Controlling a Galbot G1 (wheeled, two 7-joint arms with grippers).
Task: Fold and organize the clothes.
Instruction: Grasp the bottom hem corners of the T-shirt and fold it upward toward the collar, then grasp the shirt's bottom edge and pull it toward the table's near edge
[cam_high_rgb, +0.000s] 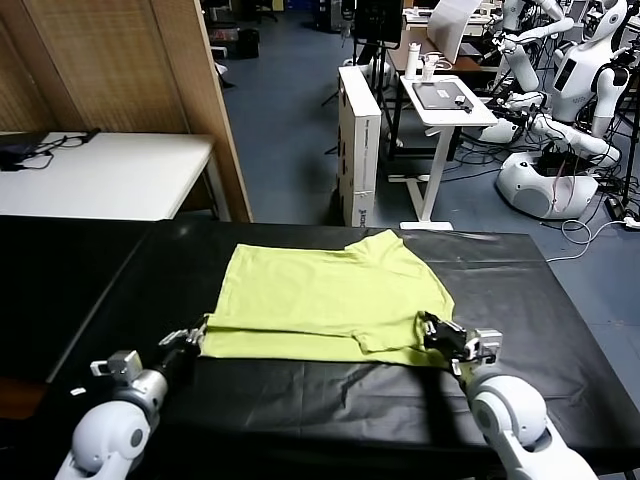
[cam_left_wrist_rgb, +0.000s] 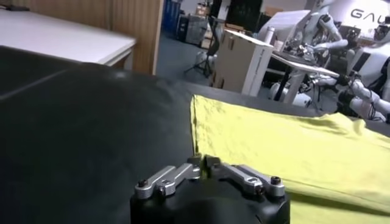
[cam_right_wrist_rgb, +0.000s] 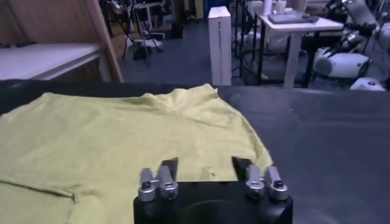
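Note:
A lime yellow-green T-shirt (cam_high_rgb: 320, 300) lies flat and partly folded on the black table cover (cam_high_rgb: 300, 410). My left gripper (cam_high_rgb: 195, 338) is at the shirt's near left corner. In the left wrist view the left gripper (cam_left_wrist_rgb: 203, 161) has its fingertips slightly apart beside the edge of the shirt (cam_left_wrist_rgb: 292, 146). My right gripper (cam_high_rgb: 447, 335) is at the shirt's near right corner. In the right wrist view the right gripper (cam_right_wrist_rgb: 204, 167) is open, with its fingers spread low over the cloth (cam_right_wrist_rgb: 122, 134).
Beyond the table's far edge stand a tall white box (cam_high_rgb: 360, 140), a white desk (cam_high_rgb: 445, 100) and other robots (cam_high_rgb: 560, 120). A white table (cam_high_rgb: 110, 170) and a wooden panel (cam_high_rgb: 130, 60) are at the far left.

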